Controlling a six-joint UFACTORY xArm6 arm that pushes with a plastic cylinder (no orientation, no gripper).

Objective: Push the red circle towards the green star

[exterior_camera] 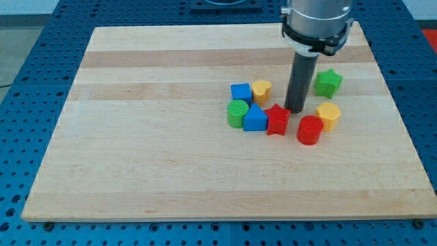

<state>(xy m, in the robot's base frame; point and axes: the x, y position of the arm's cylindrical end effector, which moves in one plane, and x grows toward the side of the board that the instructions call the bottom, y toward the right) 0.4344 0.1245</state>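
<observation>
Nearest, red circle (309, 130) sits short of green star (328, 82); my tip (295, 111) waits left, no pincer fitted.

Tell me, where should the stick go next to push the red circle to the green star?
Probably my tip should slide to the view's bottom-left of the red circle. The green star lies up and to the view's right of it, and my tip now sits above-left, beside the red star.
</observation>
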